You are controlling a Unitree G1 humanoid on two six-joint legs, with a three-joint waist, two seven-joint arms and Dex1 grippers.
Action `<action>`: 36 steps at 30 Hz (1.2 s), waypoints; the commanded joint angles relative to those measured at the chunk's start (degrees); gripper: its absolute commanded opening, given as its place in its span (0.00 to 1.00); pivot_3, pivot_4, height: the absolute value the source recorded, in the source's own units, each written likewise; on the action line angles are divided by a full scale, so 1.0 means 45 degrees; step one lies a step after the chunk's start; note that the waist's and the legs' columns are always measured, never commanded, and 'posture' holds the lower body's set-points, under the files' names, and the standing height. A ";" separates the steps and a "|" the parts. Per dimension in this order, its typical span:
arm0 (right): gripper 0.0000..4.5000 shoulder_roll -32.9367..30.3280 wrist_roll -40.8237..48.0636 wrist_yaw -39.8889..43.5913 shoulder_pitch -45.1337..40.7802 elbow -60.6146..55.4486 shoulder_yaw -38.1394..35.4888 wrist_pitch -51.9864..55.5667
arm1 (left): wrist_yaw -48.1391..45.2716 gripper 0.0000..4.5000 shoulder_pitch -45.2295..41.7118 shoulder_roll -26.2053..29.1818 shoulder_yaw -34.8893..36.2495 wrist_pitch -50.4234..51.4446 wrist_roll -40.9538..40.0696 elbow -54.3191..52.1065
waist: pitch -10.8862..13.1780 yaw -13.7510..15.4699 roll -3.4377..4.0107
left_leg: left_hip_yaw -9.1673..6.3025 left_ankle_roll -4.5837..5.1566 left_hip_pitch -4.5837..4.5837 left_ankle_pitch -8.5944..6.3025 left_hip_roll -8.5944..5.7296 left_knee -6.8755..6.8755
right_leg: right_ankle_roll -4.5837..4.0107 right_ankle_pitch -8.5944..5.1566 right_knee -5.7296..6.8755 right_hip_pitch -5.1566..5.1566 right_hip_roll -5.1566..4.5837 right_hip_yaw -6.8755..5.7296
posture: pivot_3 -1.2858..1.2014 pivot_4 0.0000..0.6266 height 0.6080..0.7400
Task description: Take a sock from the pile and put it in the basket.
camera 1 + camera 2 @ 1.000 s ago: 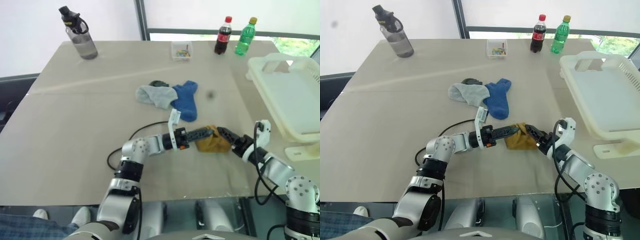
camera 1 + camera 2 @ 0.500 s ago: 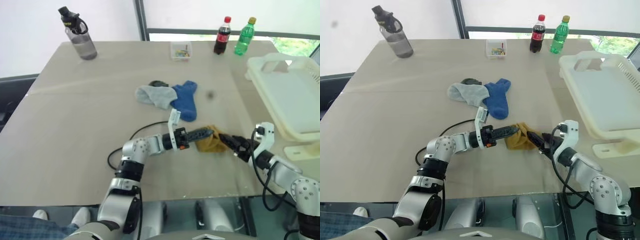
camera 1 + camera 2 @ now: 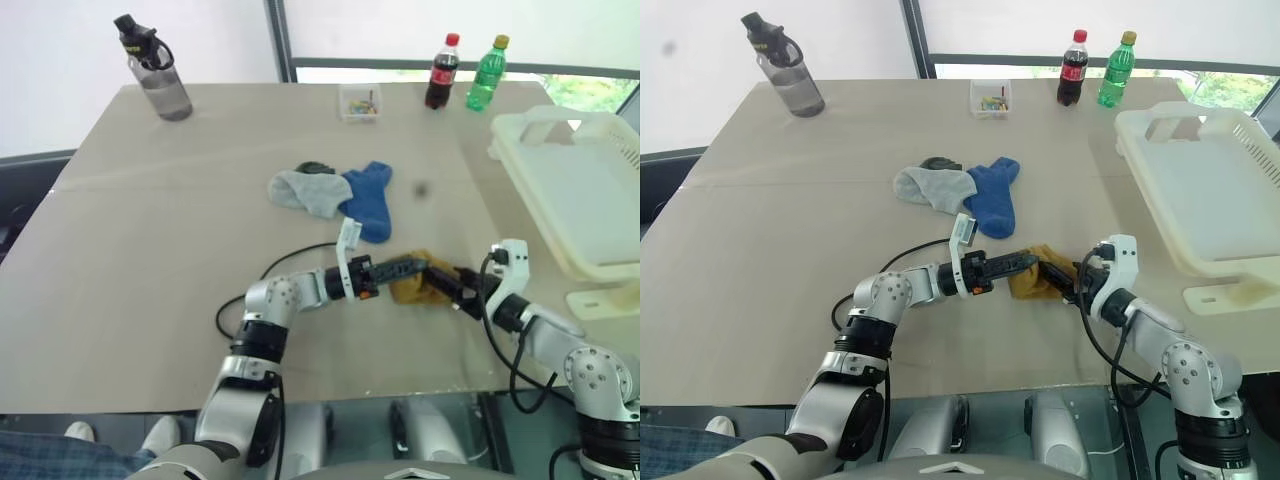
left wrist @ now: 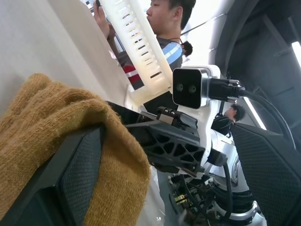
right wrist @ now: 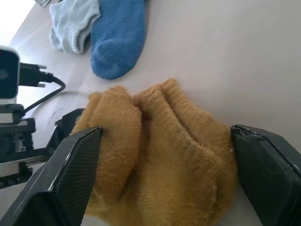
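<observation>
Yellow sock (image 3: 418, 284) lies between both grippers — right gripper (image 5: 164, 155) spread wide astride it; left gripper (image 3: 412, 268) spread, touching its other side.

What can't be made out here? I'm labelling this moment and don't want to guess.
- Dark fabric item: mostly hidden behind the pale grey knit sock in the eye views; its kind is unclear.
- Small clear plastic box: its coloured contents are too small to identify.
- Large cream-white slotted plastic basket: cut off by the picture's right edge.
- Mustard-yellow knit sock: its underside is hidden; both open pincers flank it, contact unclear.
</observation>
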 commanded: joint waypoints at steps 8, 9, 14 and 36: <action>0.99 -0.0170 0.0687 0.0793 0.0236 -0.0252 0.0175 0.0749 | -0.0084 1.00 0.0018 -0.0100 0.0011 -0.0021 -0.0059 -0.0125 | 0.0000 0.0019 0.0001 | 0.0001 0.0000 -0.0002 0.0000 -0.0004 0.0002 | -0.0001 0.0001 0.0002 0.0000 -0.0003 0.0007 | 0.52 0.24 1.00; 0.99 -0.0380 0.0318 0.0865 0.0243 -0.0320 0.0532 0.0757 | -0.0085 1.00 0.0025 -0.0103 0.0007 -0.0016 -0.0060 -0.0127 | 0.0000 0.0018 0.0001 | 0.0001 0.0000 -0.0002 0.0000 -0.0004 0.0001 | -0.0001 0.0001 0.0002 -0.0001 -0.0002 0.0006 | 0.52 0.24 1.00; 0.99 -0.0450 -0.0405 0.0991 0.0079 -0.0244 0.1192 0.0732 | -0.0071 1.00 0.0012 -0.0142 0.0018 -0.0034 -0.0061 -0.0100 | -0.0004 0.0006 -0.0005 | 0.0003 0.0000 0.0001 0.0000 -0.0004 0.0003 | -0.0001 0.0000 0.0005 0.0001 -0.0001 0.0001 | 0.52 0.24 1.00; 0.00 0.0431 -0.1601 0.0470 -0.0099 0.0520 0.1074 0.1145 | -0.1249 1.00 0.1204 0.2471 -0.0964 -0.1733 0.0847 -0.4371 | -0.0012 -0.0048 -0.0012 | 0.0001 -0.0002 0.0042 0.0001 0.0004 0.0042 | -0.0009 -0.0004 0.0117 -0.0005 0.0007 0.0028 | 0.52 0.24 1.00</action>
